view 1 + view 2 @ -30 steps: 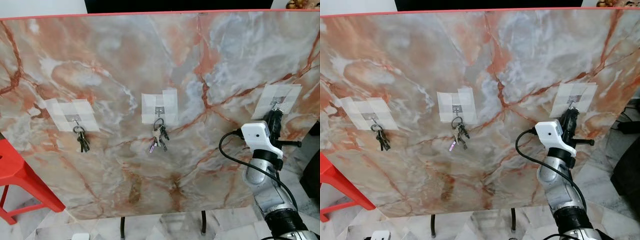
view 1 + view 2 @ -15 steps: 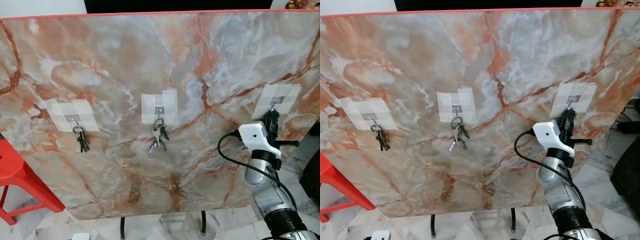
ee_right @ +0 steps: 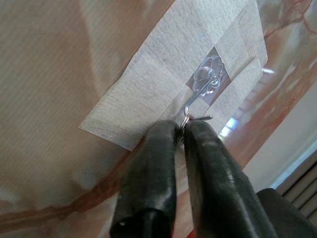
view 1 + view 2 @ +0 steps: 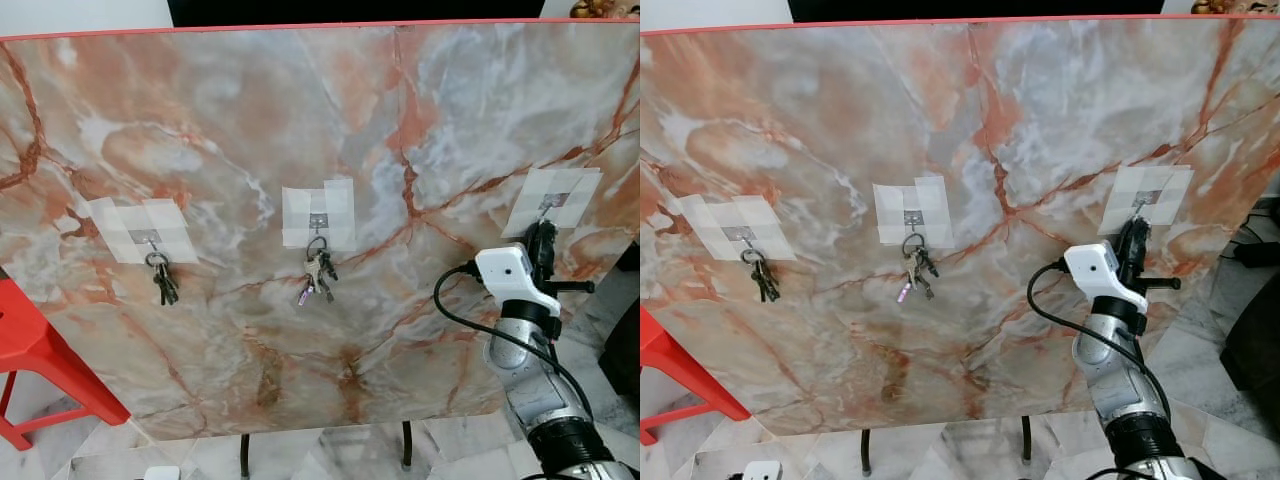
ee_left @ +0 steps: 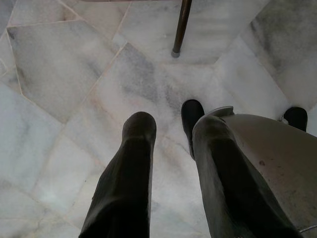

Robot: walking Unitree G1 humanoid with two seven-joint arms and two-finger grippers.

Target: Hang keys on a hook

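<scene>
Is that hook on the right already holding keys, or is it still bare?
Cannot tell for sure. The right hook has a thin wire ring at its tip, pinched by the right pincer; no keys show below.

Ahead I see a big marble-patterned board (image 4: 300, 130), orange and grey veins, red top edge. It stands on thin dark legs (image 4: 244, 455). Pale marble floor tiles (image 5: 59, 69) below. Red stool (image 4: 30, 350) at the board's left.

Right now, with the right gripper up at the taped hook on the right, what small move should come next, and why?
Probably ease the right gripper slightly down, so the thin metal key ring pinched in it settles into the small silver hook on the marble-patterned board. The ring sits right at the hook's tip; whether it is seated is unclear.
</scene>
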